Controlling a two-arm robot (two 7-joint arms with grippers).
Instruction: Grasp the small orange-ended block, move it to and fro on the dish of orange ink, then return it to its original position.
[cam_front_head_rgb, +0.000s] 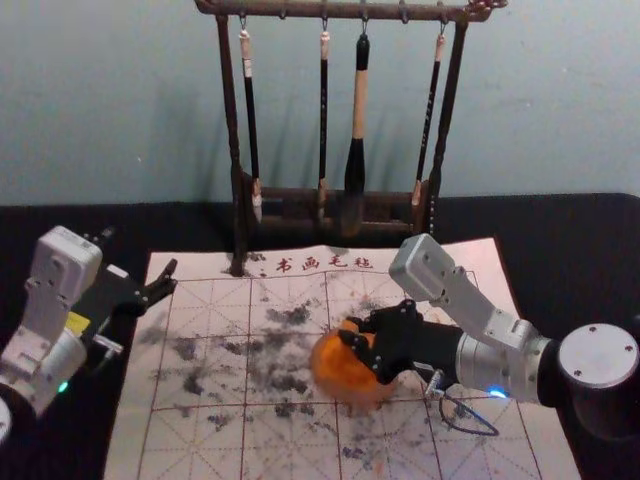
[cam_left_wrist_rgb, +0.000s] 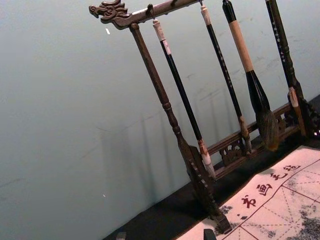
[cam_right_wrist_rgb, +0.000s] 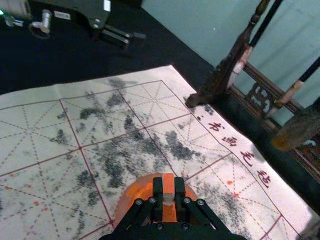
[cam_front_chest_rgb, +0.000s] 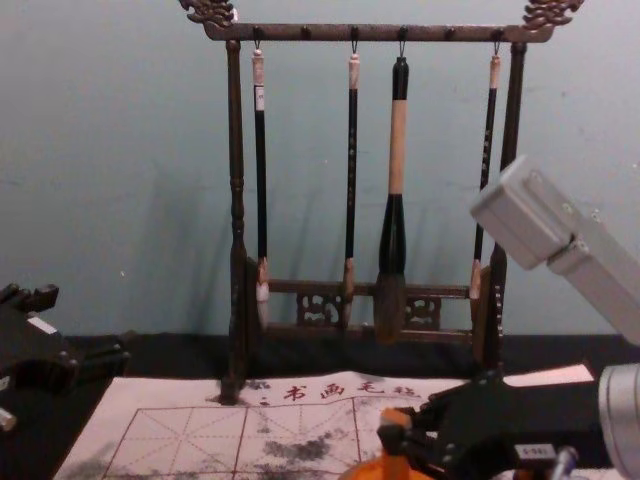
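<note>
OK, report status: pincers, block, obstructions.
Right pincer shut on orange-ended block, at orange dish. Left pincer open, idle by mat's left edge. Brush rack behind, seemingly out of the way.

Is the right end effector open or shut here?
Shut: the right end effector grips the orange-ended block between its fingers.

We see the small block (cam_right_wrist_rgb: 168, 183), orange with a pale section, held upright by the right end effector (cam_front_head_rgb: 352, 332) at the round, orange-stained dish (cam_front_head_rgb: 340, 378) on the gridded mat (cam_front_head_rgb: 190, 445).
</note>
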